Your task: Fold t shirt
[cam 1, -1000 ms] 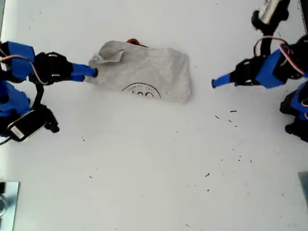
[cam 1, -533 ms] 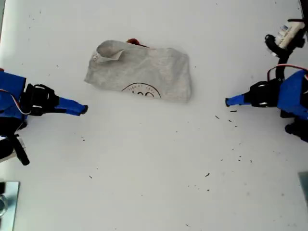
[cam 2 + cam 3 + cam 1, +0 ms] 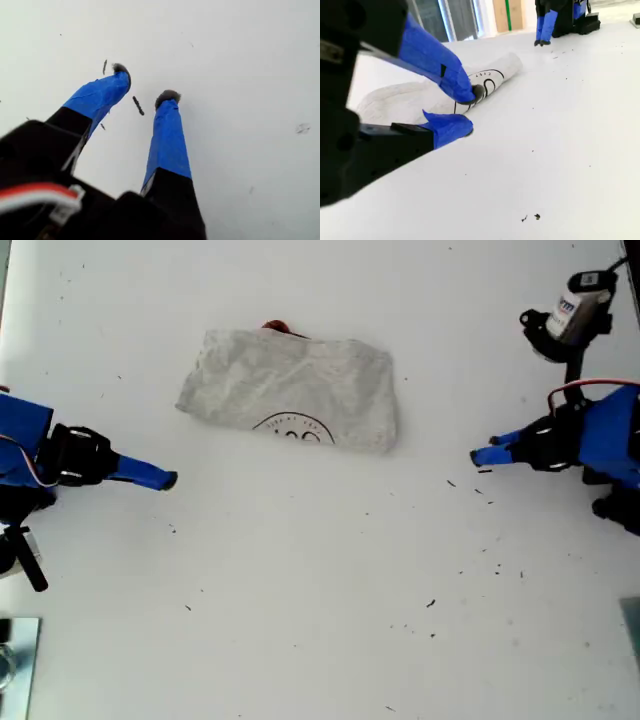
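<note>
White table (image 3: 300,620) bears the folded t shirt (image 3: 290,390).

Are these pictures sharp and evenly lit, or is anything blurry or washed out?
In the exterior view the light is flat and bright, the white table nearly washed out, and the t shirt casts only a thin shadow. The first wrist view is soft, with my first gripper slightly hazy. In the second wrist view my second gripper looms large and blurred.

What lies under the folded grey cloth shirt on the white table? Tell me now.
A sliver of rust-orange cloth peeks from beneath the light-grey folded t shirt at its upper edge in the exterior view. Anything else underneath is covered.
</note>
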Controlling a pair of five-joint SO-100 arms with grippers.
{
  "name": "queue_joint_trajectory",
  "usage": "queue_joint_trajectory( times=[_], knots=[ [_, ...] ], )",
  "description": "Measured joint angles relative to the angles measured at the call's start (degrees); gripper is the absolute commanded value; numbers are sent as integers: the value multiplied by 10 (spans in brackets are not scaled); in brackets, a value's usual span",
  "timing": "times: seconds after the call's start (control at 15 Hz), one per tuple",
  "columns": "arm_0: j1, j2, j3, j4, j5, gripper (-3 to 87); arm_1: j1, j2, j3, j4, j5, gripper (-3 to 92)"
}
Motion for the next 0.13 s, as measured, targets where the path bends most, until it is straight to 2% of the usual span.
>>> queue_joint_trajectory(
  times=[0.13],
  knots=[
    [1,0,0,0,0,59,0,0,0,0,-6,140]
  ],
)
